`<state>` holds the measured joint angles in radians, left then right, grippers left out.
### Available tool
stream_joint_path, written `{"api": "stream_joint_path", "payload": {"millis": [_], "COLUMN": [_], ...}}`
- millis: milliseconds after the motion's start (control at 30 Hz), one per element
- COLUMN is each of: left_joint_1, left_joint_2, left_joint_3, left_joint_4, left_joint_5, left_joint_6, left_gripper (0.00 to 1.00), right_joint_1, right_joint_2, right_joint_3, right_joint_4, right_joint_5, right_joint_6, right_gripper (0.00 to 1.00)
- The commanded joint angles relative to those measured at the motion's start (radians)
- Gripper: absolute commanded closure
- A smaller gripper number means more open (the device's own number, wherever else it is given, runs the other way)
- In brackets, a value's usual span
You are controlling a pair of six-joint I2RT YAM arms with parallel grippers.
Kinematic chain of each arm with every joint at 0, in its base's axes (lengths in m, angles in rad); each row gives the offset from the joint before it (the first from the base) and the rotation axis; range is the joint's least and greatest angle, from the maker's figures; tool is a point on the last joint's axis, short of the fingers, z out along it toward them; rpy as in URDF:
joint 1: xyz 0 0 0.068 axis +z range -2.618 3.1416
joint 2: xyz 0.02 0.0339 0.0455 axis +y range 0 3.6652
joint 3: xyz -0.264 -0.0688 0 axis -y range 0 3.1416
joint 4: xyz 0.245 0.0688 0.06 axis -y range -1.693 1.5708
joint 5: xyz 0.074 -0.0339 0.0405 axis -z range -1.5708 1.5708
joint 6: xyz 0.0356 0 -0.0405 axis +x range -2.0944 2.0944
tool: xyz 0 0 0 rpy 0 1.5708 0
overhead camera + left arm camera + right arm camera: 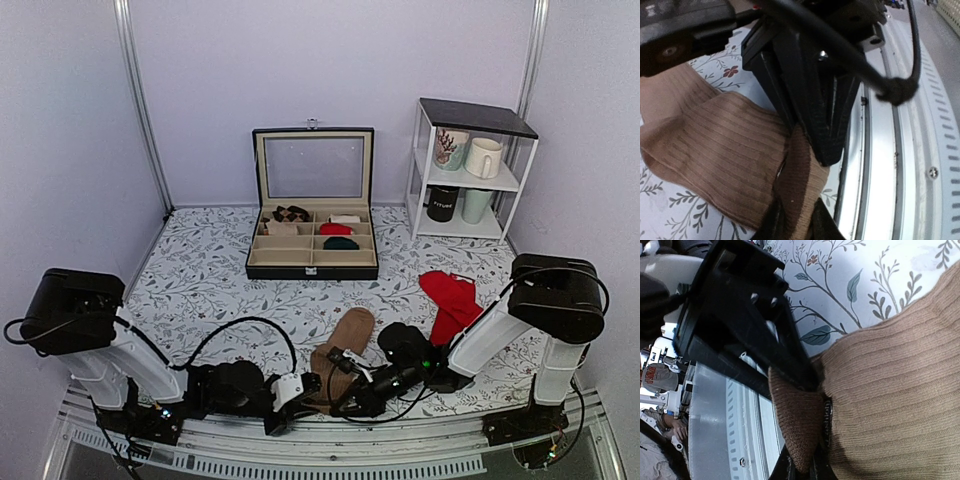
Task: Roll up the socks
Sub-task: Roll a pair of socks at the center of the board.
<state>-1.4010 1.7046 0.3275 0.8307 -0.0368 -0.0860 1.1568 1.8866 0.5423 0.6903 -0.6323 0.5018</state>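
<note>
**Both tools clamped on one cuff of the tan socks**

At the near edge of the counter, the left tool was clenched on the dark-brown cuff of the socks, with the fabric pinched between its two fingers. Directly opposite, the right tool was closed tight on that same cuff. The two sets of fingers met nose to nose over the one fold, though I could not tell whether they touched. Just beside both tools, on their near side, ran the metal rail of the counter's edge.

Away from the tools, the tan ribbed socks lay flat, long and unrolled on the flowered surface. They were stacked one on the other, with the rounded toe end farthest from the grip.

Beyond the right tool and off to its right, a pair of red socks lay flat, apart from the tan pair.

Farther out, past the toe end of the tan socks, a black box stood open with its lid upright. Its compartments held small rolls: a red roll, a green roll just nearer than it, and a patterned roll to their left.

Farthest from the right tool, to the right of the box, a white rack carried mugs on its two shelves.
</note>
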Motion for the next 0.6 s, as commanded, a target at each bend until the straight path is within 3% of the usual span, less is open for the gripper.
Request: {"api": "stream_joint_path", "payload": {"millis": [0, 167, 333, 433, 567], "left_joint_1": [0.001, 0.009, 0.038, 0.054, 0.099], "left_joint_2": [0.005, -0.023, 0.04, 0.083, 0.121], "left_joint_3": [0.017, 0.077, 0.161, 0.18, 0.163], "left_joint_4": [-0.037, -0.254, -0.469, -0.515, -0.501], "left_joint_5": [0.057, 0.061, 0.139, 0.182, 0.246], "left_joint_6": [-0.012, -0.089, -0.217, -0.262, -0.3], "left_gripper": [1.0, 1.0, 1.0, 1.0, 1.0], "right_joint_1": [0.01, 0.01, 0.033, 0.117, 0.247], "right_joint_2": [0.092, -0.032, -0.324, -0.462, -0.486], "right_joint_3": [-0.064, -0.067, -0.128, -0.176, -0.171], "right_joint_4": [-0.281, -0.317, -0.35, -0.347, -0.327], "right_joint_5": [0.048, 0.137, 0.404, 0.606, 0.795], "right_joint_6": [0.0, -0.016, -0.085, -0.183, -0.34], "right_gripper": [0.92, 0.76, 0.61, 0.52, 0.5]}}
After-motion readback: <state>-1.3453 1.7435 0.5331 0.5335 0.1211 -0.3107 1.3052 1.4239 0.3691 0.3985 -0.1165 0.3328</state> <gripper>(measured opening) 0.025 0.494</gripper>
